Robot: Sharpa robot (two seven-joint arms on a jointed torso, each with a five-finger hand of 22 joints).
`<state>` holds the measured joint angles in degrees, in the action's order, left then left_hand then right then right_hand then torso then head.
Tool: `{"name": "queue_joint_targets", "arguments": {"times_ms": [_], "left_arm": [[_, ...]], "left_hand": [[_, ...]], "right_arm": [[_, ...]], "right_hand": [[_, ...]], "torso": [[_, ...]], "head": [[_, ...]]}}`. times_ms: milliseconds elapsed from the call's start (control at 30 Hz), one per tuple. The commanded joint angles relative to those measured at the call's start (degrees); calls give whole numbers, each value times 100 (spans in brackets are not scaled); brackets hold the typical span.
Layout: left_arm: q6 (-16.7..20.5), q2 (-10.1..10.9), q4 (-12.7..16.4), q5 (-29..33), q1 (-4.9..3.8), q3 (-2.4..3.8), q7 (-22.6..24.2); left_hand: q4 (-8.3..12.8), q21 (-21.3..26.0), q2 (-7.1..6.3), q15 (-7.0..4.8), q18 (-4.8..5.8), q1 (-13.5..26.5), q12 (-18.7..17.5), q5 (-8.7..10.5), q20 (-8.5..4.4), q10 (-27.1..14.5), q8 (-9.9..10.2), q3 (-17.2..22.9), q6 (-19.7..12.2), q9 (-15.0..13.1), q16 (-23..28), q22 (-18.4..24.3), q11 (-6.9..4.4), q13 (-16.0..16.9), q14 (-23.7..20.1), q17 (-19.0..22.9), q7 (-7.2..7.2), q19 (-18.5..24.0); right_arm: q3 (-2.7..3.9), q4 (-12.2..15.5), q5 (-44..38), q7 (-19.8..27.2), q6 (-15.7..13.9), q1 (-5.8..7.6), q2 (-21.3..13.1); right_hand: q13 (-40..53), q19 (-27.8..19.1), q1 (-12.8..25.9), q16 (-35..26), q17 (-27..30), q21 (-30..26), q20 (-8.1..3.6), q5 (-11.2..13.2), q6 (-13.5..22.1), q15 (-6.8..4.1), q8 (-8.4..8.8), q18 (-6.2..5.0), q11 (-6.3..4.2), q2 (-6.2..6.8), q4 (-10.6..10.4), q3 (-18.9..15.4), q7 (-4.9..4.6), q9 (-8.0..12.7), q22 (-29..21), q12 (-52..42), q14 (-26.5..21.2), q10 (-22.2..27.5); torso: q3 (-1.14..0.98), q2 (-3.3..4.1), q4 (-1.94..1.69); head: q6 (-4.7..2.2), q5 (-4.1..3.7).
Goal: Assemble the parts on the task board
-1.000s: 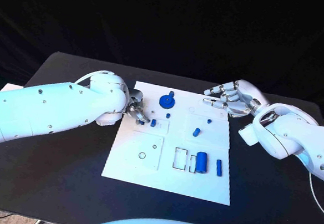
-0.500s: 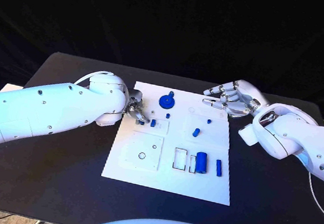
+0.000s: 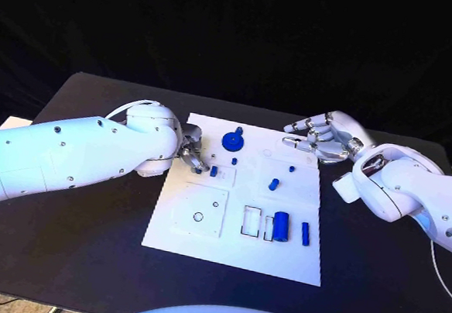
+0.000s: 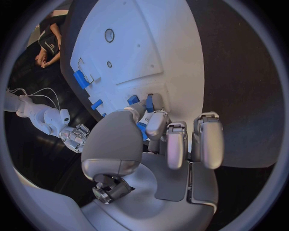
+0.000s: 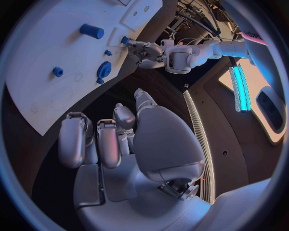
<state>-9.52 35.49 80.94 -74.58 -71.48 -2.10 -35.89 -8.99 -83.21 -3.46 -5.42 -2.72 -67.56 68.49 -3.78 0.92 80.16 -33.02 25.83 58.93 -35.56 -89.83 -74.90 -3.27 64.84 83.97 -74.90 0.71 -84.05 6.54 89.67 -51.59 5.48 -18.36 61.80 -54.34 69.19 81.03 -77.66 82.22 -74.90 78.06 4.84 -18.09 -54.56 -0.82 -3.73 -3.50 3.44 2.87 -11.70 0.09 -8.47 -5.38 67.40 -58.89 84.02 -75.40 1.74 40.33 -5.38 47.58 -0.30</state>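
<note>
The left hand [image 3: 188,151] sits at the left edge of the task board [image 3: 187,241], toward its far end, fingers curled down around a small blue part [image 3: 213,171] that stands on the board there. In the left wrist view the fingertips [image 4: 155,126] close on a blue piece, so I judge it grasped, though how firmly is hidden. Over the last second this hand has barely moved; the arm behind it has edged slightly forward, which suggests the part is being pressed or settled into its seat, not carried.

Moving right along the far edge, the blue gear [image 3: 233,139] stands on the board, with a tiny blue peg [image 3: 235,161] just nearer than it. In the middle of the board lies a short blue part [image 3: 275,184]. Toward the near right, the large blue cylinder [image 3: 280,225] lies beside a thin blue pin [image 3: 305,233], both untouched.

The right hand [image 3: 324,137] hovers at the far right corner of the board, fingers loosely curled and holding nothing; it has stayed put.

With several parts loose, the assembly looks far from done.
</note>
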Motion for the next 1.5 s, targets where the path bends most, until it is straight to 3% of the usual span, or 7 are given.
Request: {"name": "queue_joint_targets", "arguments": {"times_ms": [33,333,567,900,1500], "left_arm": [[11,-21,-11,-51,79,-53,-44],[-67,-11,-10,-75,84,-53,-54],[-256,-4,-18,-77,84,-53,-71],[-379,11,-27,-133,84,-53,-99],[-341,25,-43,-199,84,-53,-113]], "left_hand": [[387,0,169,-27,62,-230,-36,-22,-21,16,-1,428,-13,-7,-17,-771,25,-6,603,-1510,-5,-205],[400,2,153,-23,62,-193,-37,-17,-17,19,-9,499,-15,-14,-17,-772,31,-5,603,-1510,2,-205],[308,1,-102,-14,63,150,-9,6,-4,47,-48,394,18,-36,-17,-784,32,27,603,-1510,-10,-209],[153,-3,-267,-30,65,460,21,12,-15,69,-58,199,69,-30,-17,-798,14,64,603,-1510,-30,-215],[57,-3,-313,-36,65,589,34,12,-21,76,-56,96,98,-20,-17,-804,9,83,603,-1510,-35,-218]], "right_arm": [[0,3,-11,52,57,-4,6],[0,-1,-11,49,66,-4,5],[0,-4,-11,46,78,-5,3],[0,-8,-11,47,82,-6,4],[0,-16,-11,49,89,-11,11]], "right_hand": [[-3,-54,26,-37,-463,-23,-4,-34,-31,-28,-20,-101,-7,-53,2,-43,-5,-9,-7,27,345,25],[-1,-55,28,-37,-463,-24,-4,-34,-31,-27,-19,-101,-7,-54,2,-44,-5,-9,-7,23,346,24],[-1,-55,28,-37,-463,-24,-4,-34,-31,-27,-19,-101,-7,-54,2,-44,-5,-9,-7,23,346,24],[-1,-55,28,-37,-463,-24,-4,-34,-31,-27,-19,-101,-7,-54,2,-44,-5,-9,-7,23,346,24],[-1,-55,28,-37,-463,-24,-4,-34,-31,-27,-19,-101,-7,-54,2,-44,-5,-9,-7,23,346,24]], "torso": [[-1,0,1],[1,-2,-2],[1,-1,0],[3,0,-4],[1,-3,-3]], "head": [[3,-4],[6,-5],[19,-3],[13,-8],[17,-6]]}}
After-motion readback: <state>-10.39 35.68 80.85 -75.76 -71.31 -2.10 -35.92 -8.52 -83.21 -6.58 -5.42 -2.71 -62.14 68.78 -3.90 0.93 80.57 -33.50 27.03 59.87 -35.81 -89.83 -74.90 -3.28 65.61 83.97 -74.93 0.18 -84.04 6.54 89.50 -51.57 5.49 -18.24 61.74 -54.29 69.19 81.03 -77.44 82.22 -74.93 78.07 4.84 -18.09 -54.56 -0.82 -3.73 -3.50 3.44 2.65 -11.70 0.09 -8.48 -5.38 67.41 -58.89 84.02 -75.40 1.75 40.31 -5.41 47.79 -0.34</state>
